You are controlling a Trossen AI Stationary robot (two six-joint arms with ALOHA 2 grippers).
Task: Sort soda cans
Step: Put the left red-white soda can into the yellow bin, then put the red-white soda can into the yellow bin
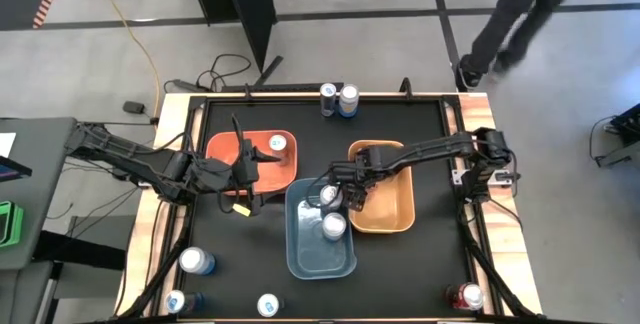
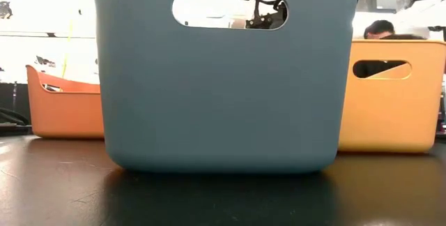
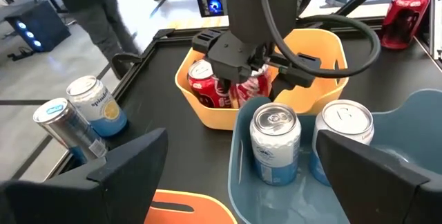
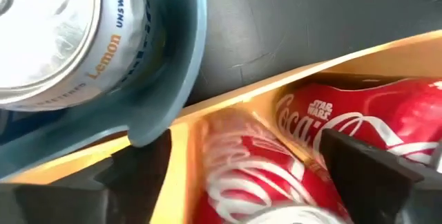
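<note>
Black desk (image 1: 400, 264) carries three bins by colour. Right pincer (image 3: 243, 79) hangs spread and empty over the yellow bin (image 1: 395, 219), red cola cans (image 3: 207, 89) inside; left pincer (image 1: 243, 174) waits wide over the orange bin (image 1: 225, 149).

Orange bin (image 1: 228, 149), blue bin (image 1: 305, 249) and yellow bin (image 1: 400, 214) sit on the black table (image 1: 400, 274); a person (image 1: 520, 9) walks beyond it
</note>
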